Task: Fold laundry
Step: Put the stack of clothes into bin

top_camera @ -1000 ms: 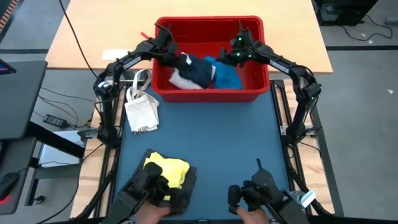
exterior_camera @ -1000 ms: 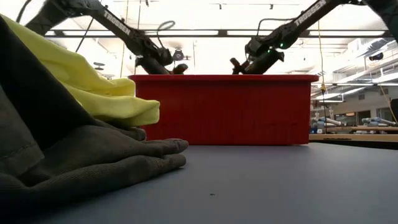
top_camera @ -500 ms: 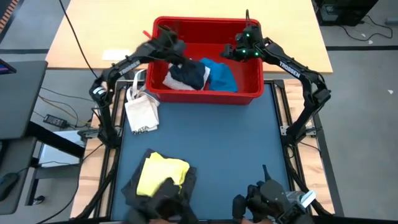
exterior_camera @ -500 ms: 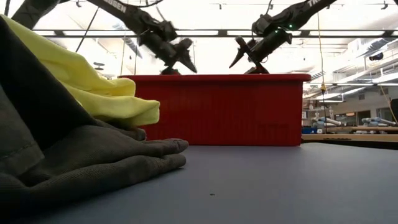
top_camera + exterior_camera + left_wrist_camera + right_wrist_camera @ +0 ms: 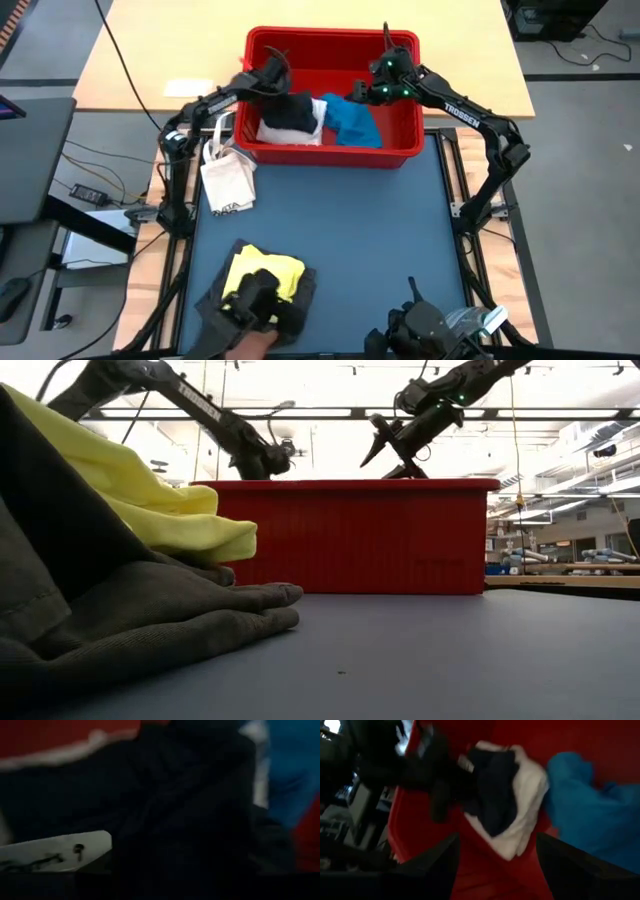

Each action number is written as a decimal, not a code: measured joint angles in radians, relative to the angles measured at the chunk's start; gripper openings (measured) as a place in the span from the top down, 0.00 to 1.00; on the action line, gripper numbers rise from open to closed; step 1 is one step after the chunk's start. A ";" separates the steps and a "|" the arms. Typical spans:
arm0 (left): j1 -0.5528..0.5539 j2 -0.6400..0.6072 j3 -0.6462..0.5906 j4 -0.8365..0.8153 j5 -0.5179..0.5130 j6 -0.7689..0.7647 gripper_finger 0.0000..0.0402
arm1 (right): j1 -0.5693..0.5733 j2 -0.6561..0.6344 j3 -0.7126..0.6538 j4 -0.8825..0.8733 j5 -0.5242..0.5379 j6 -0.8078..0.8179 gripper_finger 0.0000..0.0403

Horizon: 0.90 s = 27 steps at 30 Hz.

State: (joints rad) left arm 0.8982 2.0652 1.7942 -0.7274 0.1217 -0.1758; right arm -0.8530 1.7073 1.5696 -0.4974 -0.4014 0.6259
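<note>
The red basket (image 5: 335, 152) stands at the table's far end and holds a dark navy garment (image 5: 288, 108) lying on a white cloth (image 5: 308, 127), with a small blue piece (image 5: 353, 118) to their right. My left gripper (image 5: 272, 76) is down at the basket's left part, right at the navy garment (image 5: 165, 810). My right gripper (image 5: 495, 870) hangs open above the basket's right part, over the blue piece (image 5: 585, 815). The yellow T-shirt (image 5: 262, 274) lies on the dark grey garment (image 5: 300, 300) at the near left; both fill the low view's left (image 5: 150, 500).
A small white bag (image 5: 226, 180) with strap handles lies left of the basket. A person's black hand grips are at the near edge, one (image 5: 256, 298) on the yellow T-shirt, the other (image 5: 420, 325) to the right. Bare blue table (image 5: 370, 240) lies between basket and near edge.
My left gripper lifted above the basket rim, then dropped back down onto the navy garment; the navy and white pieces have shifted toward the basket's left. My right gripper rose up out of the basket. The person's left hand stayed on the yellow T-shirt.
</note>
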 joint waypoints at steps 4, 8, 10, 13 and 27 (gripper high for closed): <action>0.032 -0.112 -0.001 0.019 0.087 -0.006 0.49 | 0.037 0.000 0.000 -0.016 -0.043 -0.015 0.35; 0.017 -0.280 0.000 -0.003 0.083 0.065 0.49 | 0.105 -0.001 -0.001 -0.023 -0.064 -0.037 0.35; 0.005 -0.369 0.001 -0.036 0.083 0.076 0.49 | 0.148 -0.010 -0.001 -0.026 -0.054 -0.046 0.35; -0.041 -0.484 0.001 -0.132 0.082 0.077 0.49 | 0.218 -0.040 -0.001 -0.025 -0.013 -0.056 0.35; -0.679 -0.713 -0.040 -0.541 -0.031 -0.383 0.49 | 0.600 -0.213 -0.001 -0.073 0.216 -0.073 0.35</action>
State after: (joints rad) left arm 0.2194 1.3526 1.7543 -1.2679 0.0912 -0.5584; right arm -0.2526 1.4940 1.5688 -0.5704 -0.1858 0.5533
